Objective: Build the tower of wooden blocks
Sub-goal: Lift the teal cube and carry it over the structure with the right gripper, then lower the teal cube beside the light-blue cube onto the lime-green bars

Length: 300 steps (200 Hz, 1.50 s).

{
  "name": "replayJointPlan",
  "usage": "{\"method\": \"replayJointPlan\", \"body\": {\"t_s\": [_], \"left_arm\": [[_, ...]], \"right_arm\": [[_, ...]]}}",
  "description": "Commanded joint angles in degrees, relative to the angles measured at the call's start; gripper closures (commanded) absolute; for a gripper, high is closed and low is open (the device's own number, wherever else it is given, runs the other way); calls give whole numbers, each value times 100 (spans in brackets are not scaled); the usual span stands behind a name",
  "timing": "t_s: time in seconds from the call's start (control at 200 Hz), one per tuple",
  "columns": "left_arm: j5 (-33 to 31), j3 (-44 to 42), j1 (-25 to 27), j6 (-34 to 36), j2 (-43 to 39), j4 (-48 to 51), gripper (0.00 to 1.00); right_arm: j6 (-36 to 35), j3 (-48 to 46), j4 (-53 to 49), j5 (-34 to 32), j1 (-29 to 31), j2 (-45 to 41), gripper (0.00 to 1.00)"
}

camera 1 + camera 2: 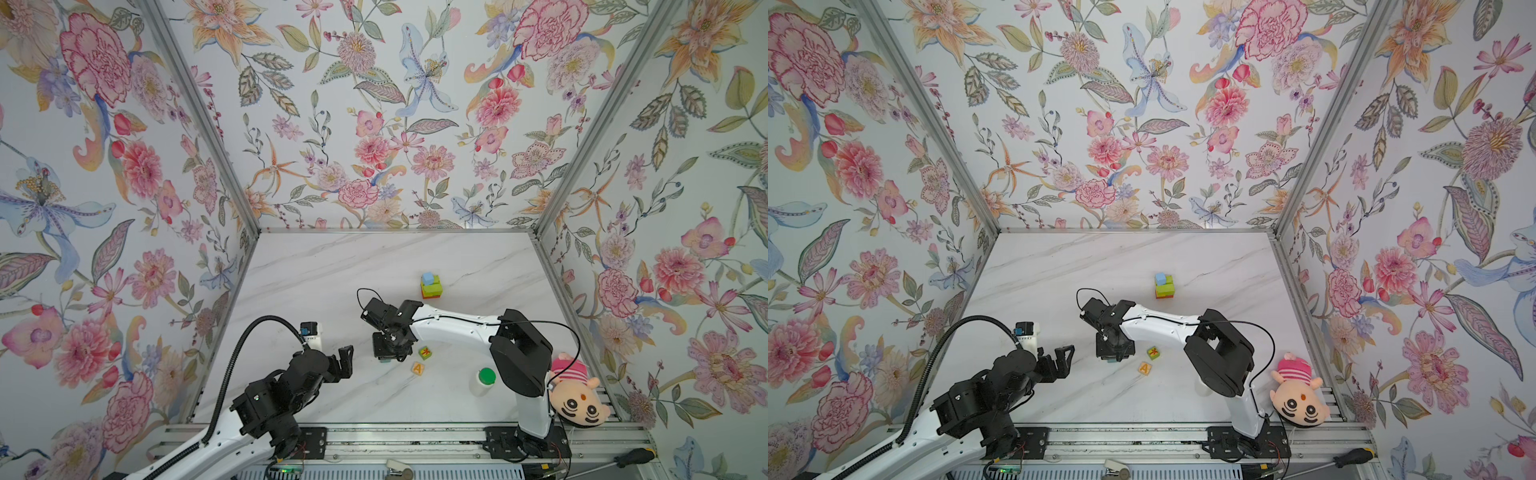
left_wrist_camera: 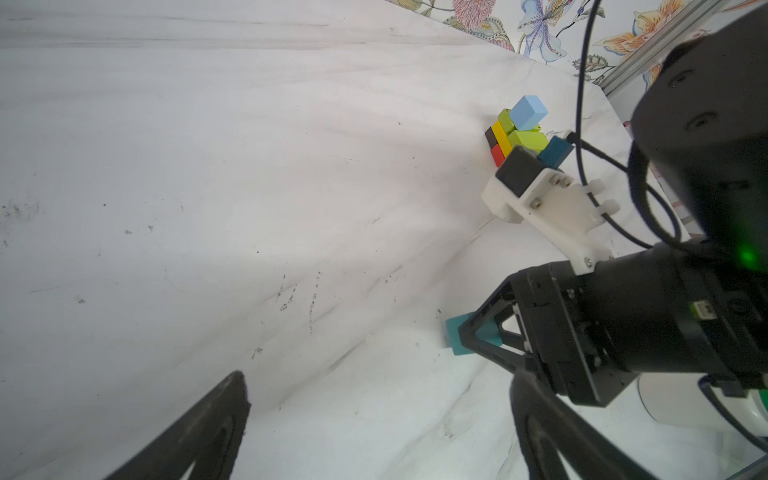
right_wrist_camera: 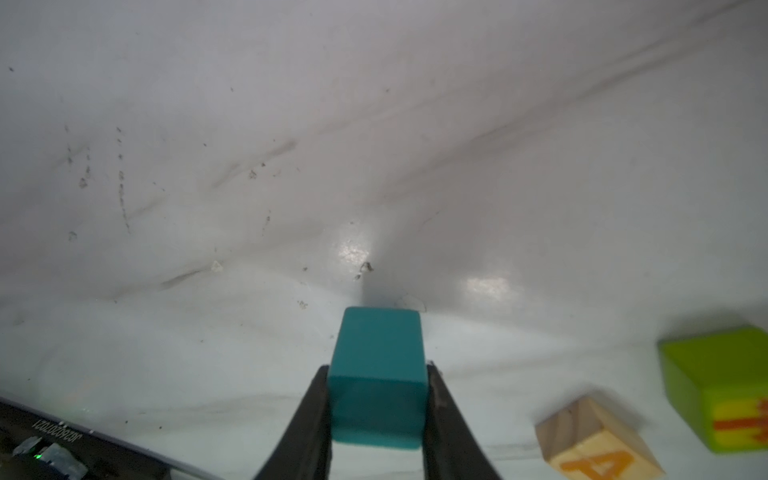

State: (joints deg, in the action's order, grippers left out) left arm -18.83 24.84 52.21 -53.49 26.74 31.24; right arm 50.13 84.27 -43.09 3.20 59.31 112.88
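The tower (image 1: 431, 286) (image 1: 1163, 286) stands at mid-table, with red and brown at the base, yellow and lime-green layers above, and a light-blue cube (image 1: 427, 277) (image 2: 528, 111) on top. My right gripper (image 3: 376, 370) (image 1: 388, 355) is shut on a teal cube (image 3: 378, 374) (image 2: 455, 336), low at the table; whether the cube touches the surface I cannot tell. A green red-marked cube (image 1: 425, 353) (image 3: 723, 386) and a tan "A" cube (image 1: 418, 368) (image 3: 594, 444) lie just right of it. My left gripper (image 1: 345, 361) (image 2: 380, 378) is open and holds nothing, left of the right gripper.
A white green-capped bottle (image 1: 484, 380) stands by the right arm's base. A plush doll (image 1: 577, 395) lies at the table's front right corner. A screwdriver (image 1: 636, 457) rests on the front rail. Floral walls enclose the marble table (image 1: 332, 270) on three sides.
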Motion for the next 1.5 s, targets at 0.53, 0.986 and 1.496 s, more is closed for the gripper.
{"method": "replayJointPlan", "body": {"t_s": [0.53,0.986,1.496], "left_arm": [[284,1664,-495,1858,2564,-1473,1],[1084,4115,-1153,2625,5315,-1775,1],[1655,5465,-1650,2945,6923,-1691,1]], "right_arm": [[-1708,418,-841,228,-2179,-1097,77],[-2536,1282,-931,1030,-3898,-677,77],[-3030,2859,-1243,1064,-4287,847,77]]}}
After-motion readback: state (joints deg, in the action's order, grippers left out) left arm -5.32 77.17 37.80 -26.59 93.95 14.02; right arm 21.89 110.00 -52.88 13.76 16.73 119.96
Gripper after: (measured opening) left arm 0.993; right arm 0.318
